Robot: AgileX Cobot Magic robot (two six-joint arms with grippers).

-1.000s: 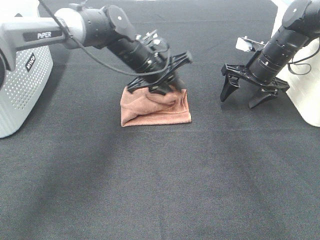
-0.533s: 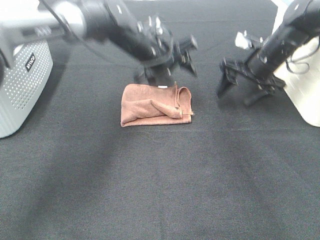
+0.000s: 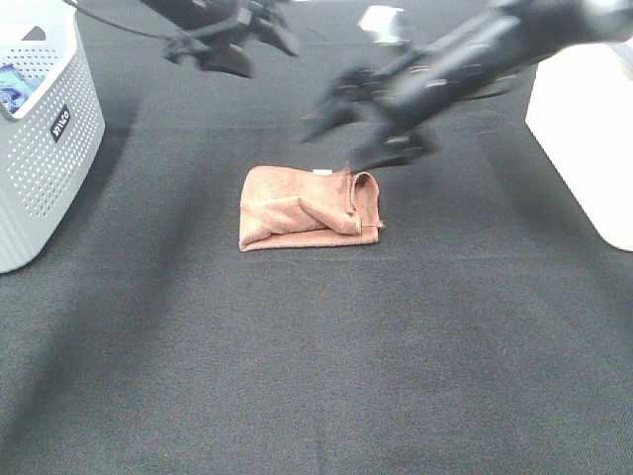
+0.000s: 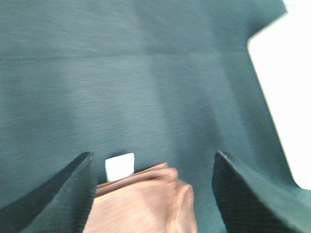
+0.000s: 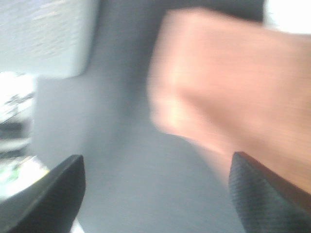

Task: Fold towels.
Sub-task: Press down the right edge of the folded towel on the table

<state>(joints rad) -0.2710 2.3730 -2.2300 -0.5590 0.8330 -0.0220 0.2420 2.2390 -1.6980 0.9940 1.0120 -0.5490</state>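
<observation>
Towel (image 3: 309, 208): 1, folded; spread hands (image 3: 232, 49) (image 3: 341, 139): 2

At ctr the towel (image 3: 309, 208) is showing as reddish-brown terry cloth, matt & fuzzy, w/ a smooth white tag (image 4: 119, 166). The table cover (image 3: 316, 356) is looking like black woven fabric, matt, fine weave. At 9 o'clock the basket (image 3: 49, 168) is reading as white perforated plastic, slight sheen. On the left gripper (image 4: 152, 159) the fingers (image 4: 243, 194) are showing black matt plastic, grainy.
</observation>
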